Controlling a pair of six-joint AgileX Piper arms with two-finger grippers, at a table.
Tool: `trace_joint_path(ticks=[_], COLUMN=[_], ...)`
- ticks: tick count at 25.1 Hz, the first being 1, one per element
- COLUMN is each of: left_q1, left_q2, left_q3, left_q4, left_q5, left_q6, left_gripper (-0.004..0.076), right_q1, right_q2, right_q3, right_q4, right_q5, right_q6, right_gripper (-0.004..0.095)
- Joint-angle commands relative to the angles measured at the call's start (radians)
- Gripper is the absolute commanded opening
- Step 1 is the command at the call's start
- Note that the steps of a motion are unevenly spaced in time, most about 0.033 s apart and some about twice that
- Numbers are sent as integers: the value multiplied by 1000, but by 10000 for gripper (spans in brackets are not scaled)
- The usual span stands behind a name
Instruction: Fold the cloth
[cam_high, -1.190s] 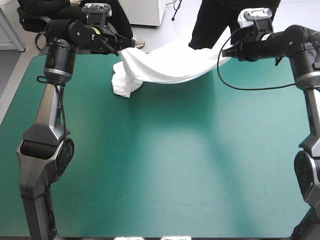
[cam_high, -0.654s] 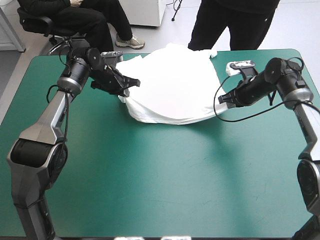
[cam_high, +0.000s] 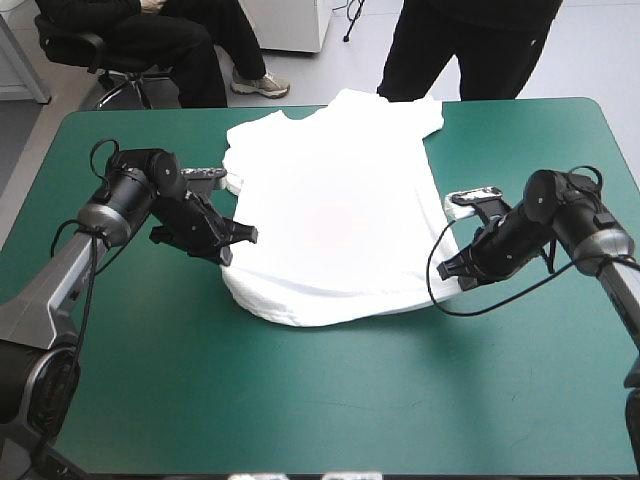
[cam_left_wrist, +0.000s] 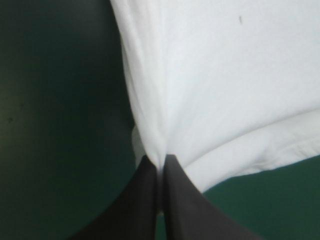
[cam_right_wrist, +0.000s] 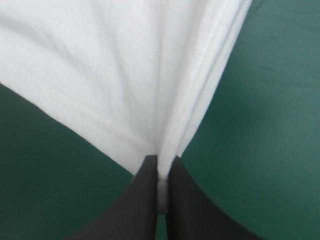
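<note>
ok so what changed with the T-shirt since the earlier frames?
The left gripper and right gripper came down from over the far edge and drew toward the near side. This laid the T-shirt, earlier hanging bunched between them, spread on the teal-green cover. Unchanged: both stay shut on the T-shirt's near corners.

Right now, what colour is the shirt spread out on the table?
The T-shirt is plain white; the high view shows it best.

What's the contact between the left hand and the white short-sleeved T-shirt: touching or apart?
Touching. The left wrist view shows the left hand shut on the white short-sleeved T-shirt, with its side edge gathered into a pleat between the black fingertips.
</note>
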Motion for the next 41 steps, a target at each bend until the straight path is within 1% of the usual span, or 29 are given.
trace_joint_path(ticks=[1,8,14,19,26,31,35,37,38,40,41], left_q1=[-1,-1,-1,-3,-77,-86,-86,-86,-86,-86,-86], left_q2=[-75,-160,-236,-291,-375,-391,-389,-379,-372,-369,-369], left_q3=[21,124,221,288,438,509,515,515,515,515,515], left_q4=[-18,-18,-22,-69,-47,-44,1,5,3,-1,-1], left_q5=[65,65,65,65,67,69,59,58,58,58,60], left_q6=[-10,-10,-12,-12,-41,-45,-49,-44,-42,-32,-25], left_gripper=[-17,-17,-17,-17,-17,-17,-17,2,26,107,172], right_q1=[-1,-1,-1,-1,-1,-1,-1,-1,-1,-1,-1], right_q2=[-99,-198,-266,-328,-457,-466,-451,-427,-420,-405,-403], right_q3=[22,126,235,333,496,526,527,527,527,527,527], right_q4=[13,20,62,66,92,100,67,59,61,61,59], right_q5=[27,46,53,54,54,57,57,57,57,57,57], right_q6=[8,21,21,31,54,54,54,46,44,44,44], right_gripper=[-17,-17,-16,-17,-17,-17,-16,47,113,224,317])
